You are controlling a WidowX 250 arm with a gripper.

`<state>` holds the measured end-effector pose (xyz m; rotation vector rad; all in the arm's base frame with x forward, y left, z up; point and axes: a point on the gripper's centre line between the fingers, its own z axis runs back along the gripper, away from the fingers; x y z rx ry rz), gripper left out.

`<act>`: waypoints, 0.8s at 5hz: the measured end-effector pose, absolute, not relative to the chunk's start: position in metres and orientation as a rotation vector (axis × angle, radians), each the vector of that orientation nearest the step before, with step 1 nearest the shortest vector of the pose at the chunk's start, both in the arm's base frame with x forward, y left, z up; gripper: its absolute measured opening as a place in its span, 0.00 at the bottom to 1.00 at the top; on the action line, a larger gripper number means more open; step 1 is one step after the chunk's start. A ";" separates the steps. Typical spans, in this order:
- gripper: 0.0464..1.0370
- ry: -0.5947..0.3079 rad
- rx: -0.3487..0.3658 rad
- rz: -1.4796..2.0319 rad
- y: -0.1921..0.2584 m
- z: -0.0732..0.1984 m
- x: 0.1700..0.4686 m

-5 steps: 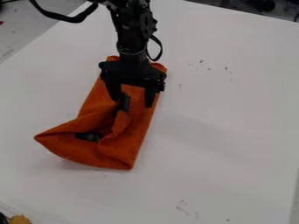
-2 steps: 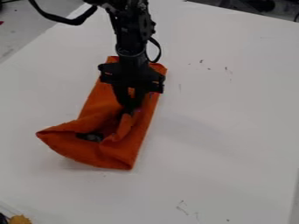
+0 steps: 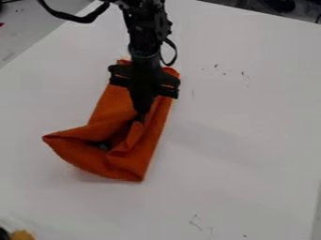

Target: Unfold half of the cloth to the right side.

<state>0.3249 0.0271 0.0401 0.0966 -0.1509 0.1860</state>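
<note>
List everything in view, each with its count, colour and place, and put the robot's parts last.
cloth: one, orange, partly folded on the table, left of centre
small object: one, dark, in the cloth's opening; kind unclear
table: one, white, under the cloth
marks: several, dark, on the table, upper right and lower right
yellow item: one, bottom left corner, partly cut off
black item: one, beside the yellow one
red spot: one, left edge
background items: dark, count unclear, top right edge
arm: one, black, from the top edge
cable: one, black, upper left
gripper: one, black, closed on the cloth's raised fold
</note>
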 end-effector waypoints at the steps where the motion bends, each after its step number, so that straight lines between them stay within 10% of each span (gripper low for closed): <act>1: 0.01 -0.172 0.096 0.154 -0.001 0.051 0.336; 4: 0.03 -0.204 -0.028 0.106 -0.062 0.044 0.344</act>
